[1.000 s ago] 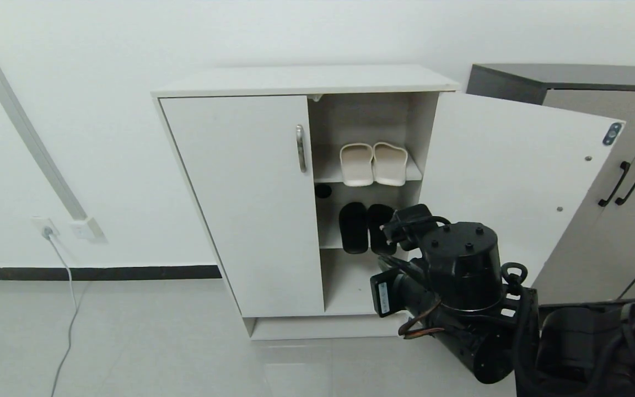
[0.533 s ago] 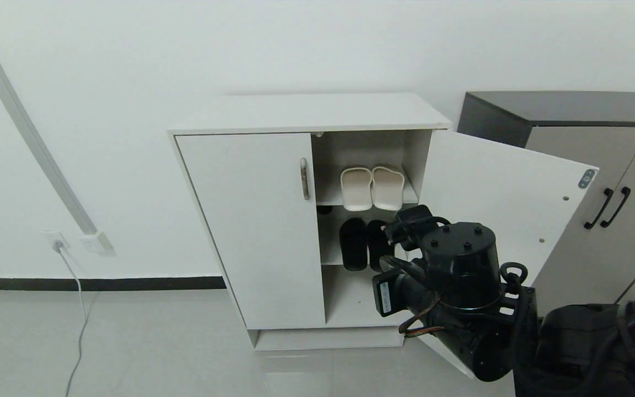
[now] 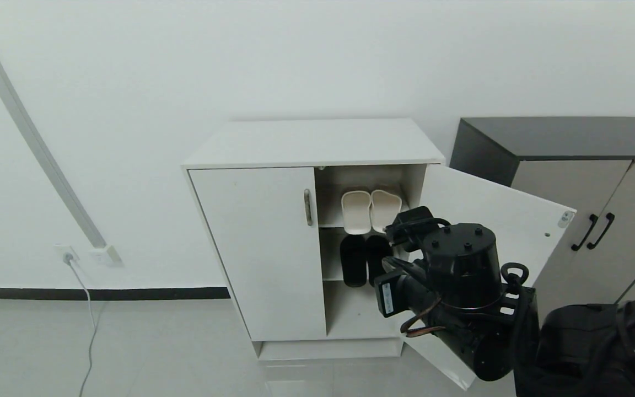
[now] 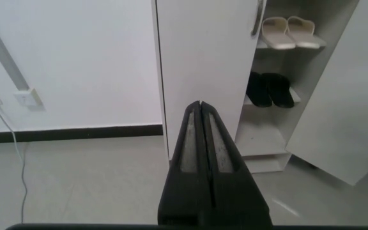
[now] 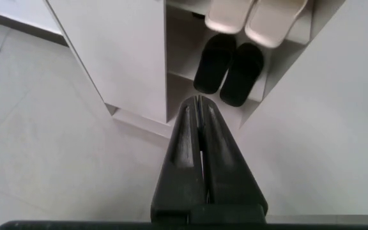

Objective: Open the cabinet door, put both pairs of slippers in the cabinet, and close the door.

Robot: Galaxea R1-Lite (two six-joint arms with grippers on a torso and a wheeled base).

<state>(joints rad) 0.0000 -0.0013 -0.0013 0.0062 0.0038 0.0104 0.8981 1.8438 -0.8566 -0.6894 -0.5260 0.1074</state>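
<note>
Nearest me is pale grey tiled floor (image 3: pixel 130 353), and the white cabinet (image 3: pixel 317 143) stands on it against the white wall. Its right door (image 3: pixel 488 220) is swung wide open, while the left door (image 3: pixel 257 248) is closed, with a metal handle (image 3: pixel 307 207) at its inner edge. Both pairs are inside. The cream slippers (image 3: pixel 370 210) sit side by side on the upper shelf, and the black slippers (image 3: pixel 364 259) are on the middle shelf directly below them, near its front edge. A grey cabinet (image 3: pixel 560 138) with black handles stands just beside the white one, on its right. Along the wall I see a black skirting strip (image 3: pixel 97 293), a socket (image 3: pixel 66 255) with a cable (image 3: pixel 90 314) hanging to the floor, and a slanted conduit (image 3: pixel 25 127).

My right arm (image 3: pixel 461 270) is raised in front of the open compartment and door. The right gripper (image 5: pixel 199 98) points down toward the black pair, fingers pressed together on nothing. The left gripper (image 4: pixel 200 103) faces the closed door, also pinched together and empty.
</note>
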